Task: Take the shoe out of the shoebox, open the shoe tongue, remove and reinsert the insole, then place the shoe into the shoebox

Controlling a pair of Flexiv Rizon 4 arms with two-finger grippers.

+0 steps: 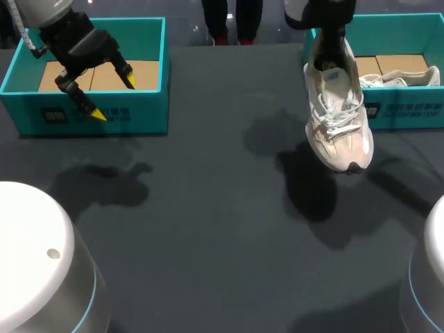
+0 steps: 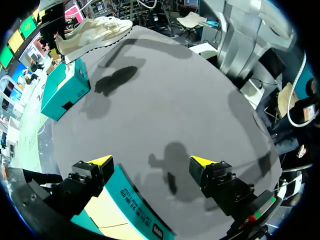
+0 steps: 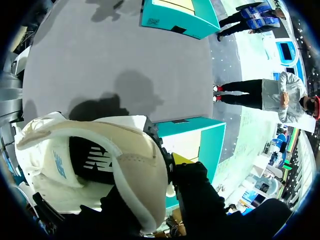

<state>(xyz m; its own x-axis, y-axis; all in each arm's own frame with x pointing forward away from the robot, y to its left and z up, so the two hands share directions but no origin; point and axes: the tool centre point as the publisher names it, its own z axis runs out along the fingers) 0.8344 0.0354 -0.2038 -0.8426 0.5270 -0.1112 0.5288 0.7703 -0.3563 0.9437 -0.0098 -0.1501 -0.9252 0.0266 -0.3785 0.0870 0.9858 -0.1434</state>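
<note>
**Right tool.** We find the right tool (image 3: 169, 165) closed on the heel collar of the shoe (image 1: 338, 114). One yellow tip shows against the outside of the heel. The other finger is hidden inside the opening, so we judge the grip from the way the shoe hangs.

**Shoe.** It hangs heel-up at about 2 o'clock on the worktop (image 1: 208, 208), with the toe pointing towards 6 o'clock. Its shadow lies apart from it, so we judge it to be clear of the surface.

**Right shoebox.** The right shoebox (image 1: 409, 111) stands just behind the shoe, towards 1 o'clock. A second shoe (image 1: 402, 78) lies inside it.

**Left tool.** The left tool (image 1: 113, 96) is open and holds nothing. It hangs over the left shoebox (image 1: 149, 104) at 10 o'clock, well apart from the shoe.

**Risks.**
- The hold is on soft heel padding alone, with the shoe's whole length hanging below it. The shoe could swing or slip out during travel.
- If it is lowered toe-first, the toe could catch and roll the shoe onto its side. The tongue and insole would then be hard to reach.
- The loose laces could snag a finger when the tongue is opened.
- The left tool has the whole worktop to cross before it can steady the shoe.
</note>
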